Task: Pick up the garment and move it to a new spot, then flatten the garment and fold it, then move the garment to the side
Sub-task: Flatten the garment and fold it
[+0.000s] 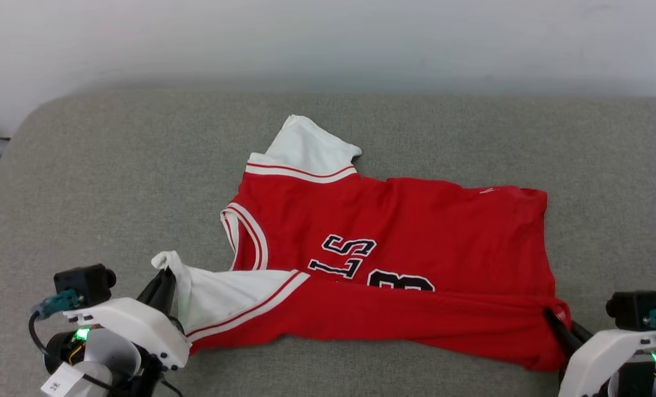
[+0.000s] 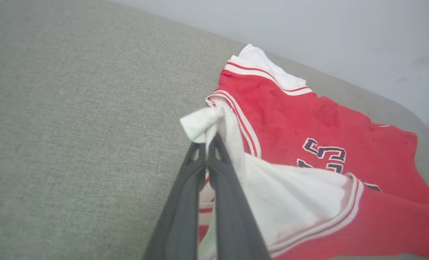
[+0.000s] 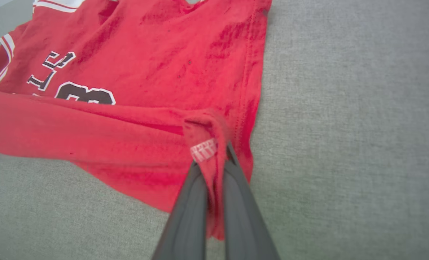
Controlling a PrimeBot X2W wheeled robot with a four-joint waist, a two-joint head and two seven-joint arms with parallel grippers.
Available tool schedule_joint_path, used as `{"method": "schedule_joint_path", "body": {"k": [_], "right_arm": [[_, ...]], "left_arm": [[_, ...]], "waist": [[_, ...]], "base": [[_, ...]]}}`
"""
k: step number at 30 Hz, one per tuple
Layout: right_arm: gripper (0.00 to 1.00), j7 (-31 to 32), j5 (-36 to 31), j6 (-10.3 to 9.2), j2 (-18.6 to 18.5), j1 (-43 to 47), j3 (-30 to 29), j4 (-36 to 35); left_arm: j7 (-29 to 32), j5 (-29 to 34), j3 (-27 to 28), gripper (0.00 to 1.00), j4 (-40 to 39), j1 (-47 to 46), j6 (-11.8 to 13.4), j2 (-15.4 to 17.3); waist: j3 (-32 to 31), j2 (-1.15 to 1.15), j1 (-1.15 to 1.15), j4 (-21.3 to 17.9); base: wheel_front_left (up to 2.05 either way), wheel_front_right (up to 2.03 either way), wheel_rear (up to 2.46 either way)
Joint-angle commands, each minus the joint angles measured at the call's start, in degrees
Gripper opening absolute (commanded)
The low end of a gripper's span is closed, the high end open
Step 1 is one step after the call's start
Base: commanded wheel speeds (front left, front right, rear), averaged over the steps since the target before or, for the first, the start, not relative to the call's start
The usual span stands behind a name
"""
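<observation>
Down at the near edge, left tool (image 1: 165, 275) is clamped tight on the bunched white sleeve (image 2: 200, 122) and right tool (image 1: 554, 318) is pinched shut on the red hem corner (image 3: 203, 126), the near strip of the jersey T-shirt (image 1: 416, 220) raised and lapping over the lettering (image 1: 350, 253). Best play, I'd say: carry both corners away from the robot level and in step, strip taut, so the crease runs straight. Farther out the rest lies flat mid-way across the grey cushion (image 1: 112, 182), far sleeve (image 1: 305, 146) toward the wall.

One garment (image 1: 405, 231), two grippers, one grey cushion (image 1: 112, 182).
That's left gripper (image 1: 166, 275) and right gripper (image 1: 549, 315) at the cushion's front edge, and two white sleeves (image 1: 305, 146) on the single shirt.
</observation>
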Motion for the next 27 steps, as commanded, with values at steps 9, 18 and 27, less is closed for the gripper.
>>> {"method": "schedule_joint_path", "body": {"k": [9, 18, 27], "right_arm": [[0.00, -2.4, 1.4, -0.11, -1.1, -6.6, 4.4, 8.6], [1.00, -8.3, 2.9, -0.12, -2.0, -8.9, 7.6, 16.1], [1.00, -23.4, 0.2, -0.09, 0.0, -7.7, 4.2, 14.4]], "left_arm": [[-0.3, 0.1, -2.8, 0.00, 12.0, -7.8, -4.8, -3.4], [-0.4, -0.6, -3.7, 0.83, 19.8, -10.2, -7.1, -4.7], [-0.7, -0.3, -2.1, 1.00, 22.4, -10.5, -6.2, -1.6]], "waist": [[6.1, 0.00, -0.01, -0.9], [5.0, 0.00, -0.01, -1.0], [-1.1, 0.00, -0.01, -0.8]], "base": [[0.00, 0.00, 0.00], [0.00, 0.00, 0.00], [0.00, 0.00, 0.00]]}}
